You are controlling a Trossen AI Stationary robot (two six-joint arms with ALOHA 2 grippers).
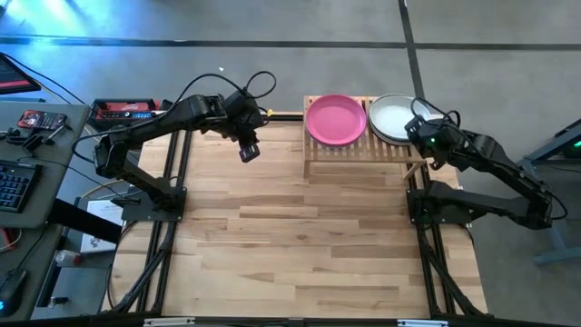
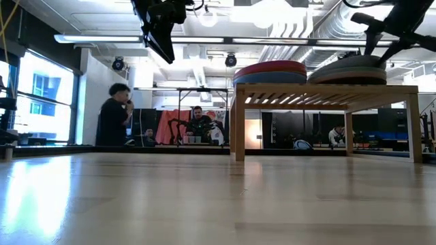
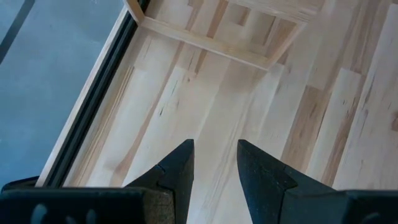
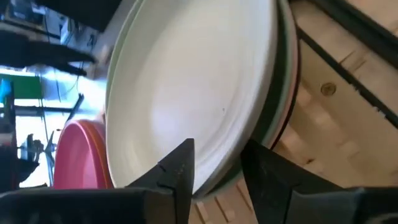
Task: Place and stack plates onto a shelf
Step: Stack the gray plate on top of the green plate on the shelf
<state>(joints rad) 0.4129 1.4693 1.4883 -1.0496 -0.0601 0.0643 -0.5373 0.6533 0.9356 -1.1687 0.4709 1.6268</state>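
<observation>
Our right pincer (image 1: 416, 124) stood spread at the round off-white plate (image 1: 392, 116) topping a stack on the low slatted wooden shelf (image 1: 359, 153); the left pincer (image 1: 249, 151), spread, hovered above the plank counter (image 1: 300, 245).

Setting: robotics lab | Evidence: exposed ceiling ducts (image 2: 300, 27) and strip lighting | people (image 2: 114, 116) at benches beyond the table (image 2: 204, 197) | keyboard (image 1: 11, 186) and tools beside its left edge
</observation>
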